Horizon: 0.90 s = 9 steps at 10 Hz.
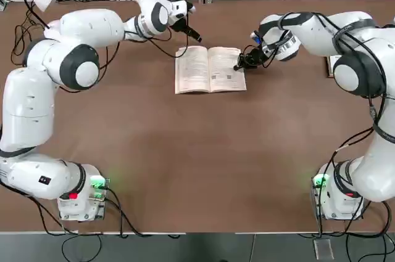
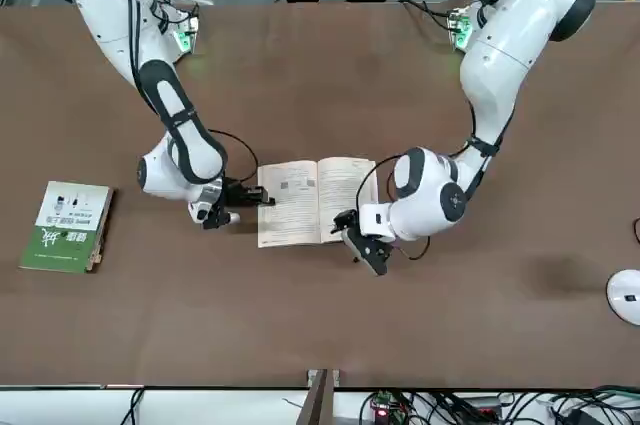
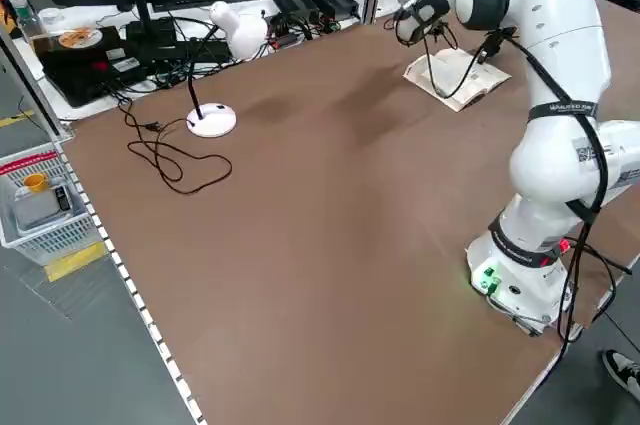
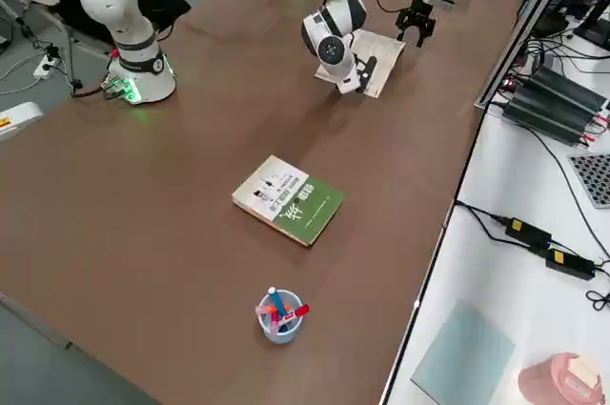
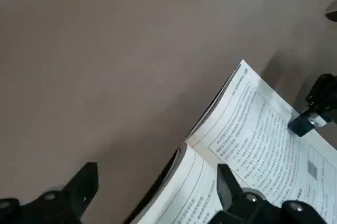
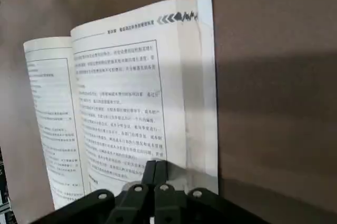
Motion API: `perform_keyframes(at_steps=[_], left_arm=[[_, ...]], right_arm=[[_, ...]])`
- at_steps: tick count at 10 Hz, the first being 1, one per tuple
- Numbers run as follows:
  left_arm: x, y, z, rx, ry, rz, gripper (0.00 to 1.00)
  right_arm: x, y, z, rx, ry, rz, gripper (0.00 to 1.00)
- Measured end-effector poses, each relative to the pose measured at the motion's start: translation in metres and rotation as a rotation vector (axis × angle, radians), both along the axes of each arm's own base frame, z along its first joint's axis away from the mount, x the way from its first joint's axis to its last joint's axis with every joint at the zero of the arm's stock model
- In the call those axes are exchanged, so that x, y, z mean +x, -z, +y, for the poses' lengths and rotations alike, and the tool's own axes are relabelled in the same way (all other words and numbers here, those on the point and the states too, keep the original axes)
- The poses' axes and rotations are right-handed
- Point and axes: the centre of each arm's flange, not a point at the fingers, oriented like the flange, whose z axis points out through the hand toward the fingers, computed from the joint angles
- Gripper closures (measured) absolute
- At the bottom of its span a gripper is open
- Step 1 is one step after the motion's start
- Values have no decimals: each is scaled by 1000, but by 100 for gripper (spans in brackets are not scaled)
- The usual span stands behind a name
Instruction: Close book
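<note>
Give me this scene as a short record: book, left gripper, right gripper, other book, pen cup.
book: lying open, printed pages up
left gripper: open, at the book's left-hand side
right gripper: shut, at the book's right-hand page edge
other book: green-and-white, closed, on the table
pen cup: upright, holding pens
</note>
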Motion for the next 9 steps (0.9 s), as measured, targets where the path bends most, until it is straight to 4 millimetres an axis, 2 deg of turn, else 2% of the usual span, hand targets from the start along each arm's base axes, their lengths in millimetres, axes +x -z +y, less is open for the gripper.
perform_keyframes(at_steps=[4,9], left_arm=[[-6,22,0,-47,-39,92,0],[-11,40,0,-67,-57,147,0]], right_arm=[[0,0,0,0,1,0,99],[0,0,0,1,2,0,99]])
